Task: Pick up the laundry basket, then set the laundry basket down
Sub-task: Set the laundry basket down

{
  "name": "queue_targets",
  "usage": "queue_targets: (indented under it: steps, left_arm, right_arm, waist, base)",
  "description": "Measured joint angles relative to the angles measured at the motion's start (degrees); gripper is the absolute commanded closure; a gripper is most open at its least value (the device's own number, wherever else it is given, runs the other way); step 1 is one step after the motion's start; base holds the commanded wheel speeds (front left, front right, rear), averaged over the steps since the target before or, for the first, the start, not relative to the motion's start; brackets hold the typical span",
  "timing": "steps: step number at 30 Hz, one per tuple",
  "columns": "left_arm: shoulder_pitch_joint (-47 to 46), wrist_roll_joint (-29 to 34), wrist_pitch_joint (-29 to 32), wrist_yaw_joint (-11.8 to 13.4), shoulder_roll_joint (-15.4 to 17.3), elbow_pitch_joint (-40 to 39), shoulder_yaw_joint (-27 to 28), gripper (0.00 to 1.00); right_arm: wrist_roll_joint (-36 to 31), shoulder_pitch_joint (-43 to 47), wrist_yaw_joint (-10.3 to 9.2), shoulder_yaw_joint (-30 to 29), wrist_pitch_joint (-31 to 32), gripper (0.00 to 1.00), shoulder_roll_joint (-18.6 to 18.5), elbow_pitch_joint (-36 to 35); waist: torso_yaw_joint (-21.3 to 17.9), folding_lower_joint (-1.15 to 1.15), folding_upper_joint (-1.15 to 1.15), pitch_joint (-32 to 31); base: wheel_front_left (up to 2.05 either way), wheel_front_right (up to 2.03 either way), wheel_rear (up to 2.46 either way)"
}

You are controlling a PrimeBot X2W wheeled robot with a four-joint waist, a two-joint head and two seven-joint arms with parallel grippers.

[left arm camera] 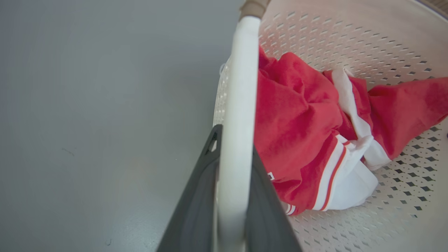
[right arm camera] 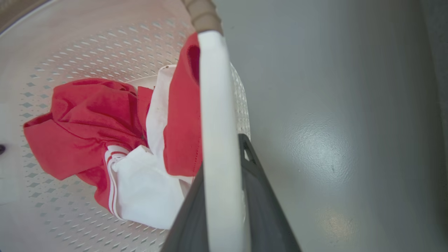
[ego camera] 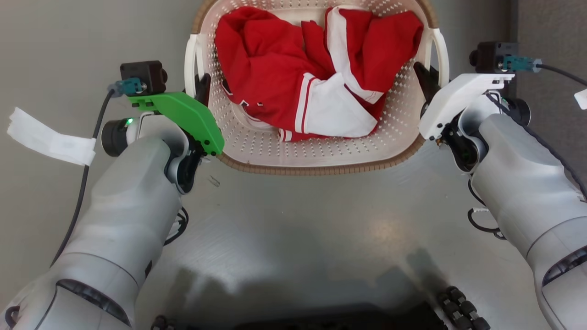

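Note:
The laundry basket (ego camera: pixel 316 168), cream perforated plastic with a brown woven-look rim, lies at the top centre of the head view and holds a crumpled red and white garment (ego camera: pixel 312 68). My left gripper (ego camera: pixel 202 86) is shut on the basket's white left handle (ego camera: pixel 190 59). In the left wrist view that handle (left arm camera: pixel 238 87) runs between my dark fingers (left arm camera: pixel 196 203). My right gripper (ego camera: pixel 424 75) is shut on the right handle (ego camera: pixel 443 52), which shows as a white bar (right arm camera: pixel 215 105) between that gripper's fingers (right arm camera: pixel 262 210). Whether the basket touches the floor I cannot tell.
Grey glossy floor (ego camera: pixel 293 229) lies all around the basket. A white paper tag (ego camera: pixel 50 137) hangs on my left arm's cable. My dark base (ego camera: pixel 344 316) sits at the bottom edge. A darker vertical surface (ego camera: pixel 550 23) stands at the far right.

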Motion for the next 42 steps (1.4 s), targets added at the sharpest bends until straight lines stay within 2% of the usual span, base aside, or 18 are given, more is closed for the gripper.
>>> queue_targets:
  steps: [23,36,37,38,39,40,41,42]
  left_arm:
    - [-5.3,-0.4,-2.0,-0.2,0.0,0.3,0.1,1.0]
    - [-5.7,-0.4,-2.9,-0.4,0.0,0.7,-0.1,1.0]
    - [-5.8,-0.4,-2.9,-0.4,0.0,0.7,-0.1,1.0]
    - [-5.8,-0.5,-2.9,-0.4,-0.1,0.8,-0.1,1.0]
    - [-5.8,-0.7,-2.9,-0.4,-0.1,1.0,-0.2,1.0]
    - [-5.8,-0.9,-2.9,-0.4,0.0,1.3,-0.2,0.93]
    - [-5.8,-0.9,-2.9,-0.4,0.1,1.5,-0.2,0.64]
    - [-5.8,-1.0,-3.0,-0.4,0.2,1.7,-0.2,0.1]
  right_arm:
    - [0.2,-4.6,-0.01,0.1,-2.9,1.0,-0.6,-0.2]
    - [0.2,-5.0,0.0,0.6,-4.3,1.0,-0.6,0.1]
    - [0.3,-5.0,0.0,0.6,-4.4,0.94,-0.6,0.2]
    - [0.5,-5.0,0.0,0.6,-4.4,0.84,-0.6,0.2]
    - [0.6,-5.1,0.08,0.6,-4.7,0.39,-0.6,0.3]
    - [0.6,-5.2,0.08,0.6,-4.9,0.0,-0.6,0.4]
    - [0.6,-5.3,0.08,0.6,-4.9,0.0,-0.7,0.5]
    - [0.6,-5.4,0.08,0.6,-4.9,0.0,-0.7,0.7]
  waist:
    - [0.8,0.0,0.0,8.2]
    - [1.2,0.0,0.0,9.8]
    - [1.2,0.0,0.0,9.8]
    - [1.2,0.0,0.0,9.8]
    - [1.2,-0.01,0.0,9.8]
    - [1.2,0.0,0.0,9.8]
    - [1.2,-0.01,0.0,9.8]
    - [1.2,0.0,0.0,9.8]
  base:
    - [0.0,0.0,0.0]
    - [0.0,0.0,0.0]
    - [0.0,0.0,0.0]
    - [0.0,0.0,0.0]
    - [0.0,0.0,0.0]
    - [0.0,0.0,0.0]
    - [0.0,0.0,0.0]
    - [0.0,0.0,0.0]
